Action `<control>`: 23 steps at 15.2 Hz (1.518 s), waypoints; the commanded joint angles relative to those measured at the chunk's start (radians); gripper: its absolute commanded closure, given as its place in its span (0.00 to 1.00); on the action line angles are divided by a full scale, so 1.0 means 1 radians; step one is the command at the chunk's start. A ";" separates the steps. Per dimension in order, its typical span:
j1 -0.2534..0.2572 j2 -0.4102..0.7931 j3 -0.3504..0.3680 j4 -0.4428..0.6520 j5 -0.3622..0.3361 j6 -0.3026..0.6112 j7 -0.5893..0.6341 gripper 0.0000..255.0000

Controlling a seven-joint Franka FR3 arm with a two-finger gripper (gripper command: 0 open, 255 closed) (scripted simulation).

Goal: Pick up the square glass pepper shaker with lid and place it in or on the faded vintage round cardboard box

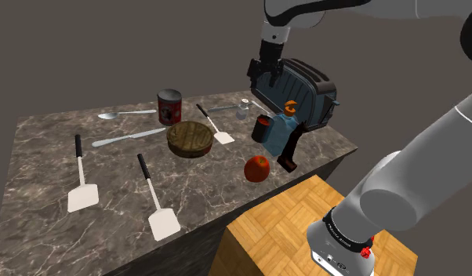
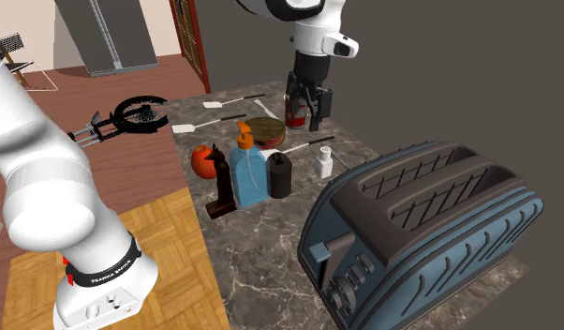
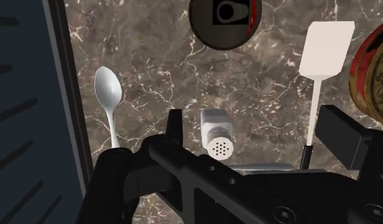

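Fingers of the black gripper (image 3: 252, 118), closest to the wrist lens, stand wide apart w/ nothing clasped. The shaker (image 3: 215, 135) stands on the counter below and btw. them, untouched, perforated lid facing up.

Shoulder view: gripper (image 1: 266, 77) hangs pointing down, above the shaker (image 1: 243, 107) and clear of it. Second ext. view: the open gripper (image 2: 304, 114) hangs over the far part of the counter (image 2: 271, 244); shaker (image 2: 324, 161) is upright, w/ a pale grey-white body.

Next to the shaker:
- A grey spoon (image 3: 107, 86) lies on the toaster side.
- A white spatula (image 3: 324, 48) w/ black handle lies on the other side, btw. shaker and round box (image 3: 373, 70).

The round box (image 1: 189, 139), brown and low, rests near-left of the shaker in the shoulder view, apart from it. A red can (image 1: 169, 106) stands at the far edge, left of the shaker.

The blue-grey toaster (image 1: 313, 94) sits right of the shaker in the shoulder view and is nearest the camera in the second ext. view (image 2: 430, 225).

Nearer along the counter's right end in the shoulder view:
- blue spray bottle (image 1: 285, 125) w/ orange trigger
- dark jug (image 1: 263, 128)
- red-orange fruit (image 1: 258, 168)

Left part of the marble counter (image 1: 38, 157):
- a knife (image 1: 128, 139)
- two more white spatulas (image 1: 81, 196) (image 1: 164, 223)

The white arm's base (image 1: 344, 243) stands at lower right.
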State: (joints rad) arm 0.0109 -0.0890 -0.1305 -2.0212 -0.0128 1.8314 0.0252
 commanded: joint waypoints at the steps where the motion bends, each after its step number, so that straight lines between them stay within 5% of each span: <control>1: -0.001 0.086 -0.004 0.056 0.009 0.007 -0.012 0.00; 10: -0.023 0.471 -0.005 0.357 0.049 -0.007 -0.053 0.00; 23: -0.023 0.488 -0.003 0.276 0.052 0.091 -0.056 0.00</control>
State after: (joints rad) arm -0.0123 0.3995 -0.1334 -1.7446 0.0396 1.9213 -0.0303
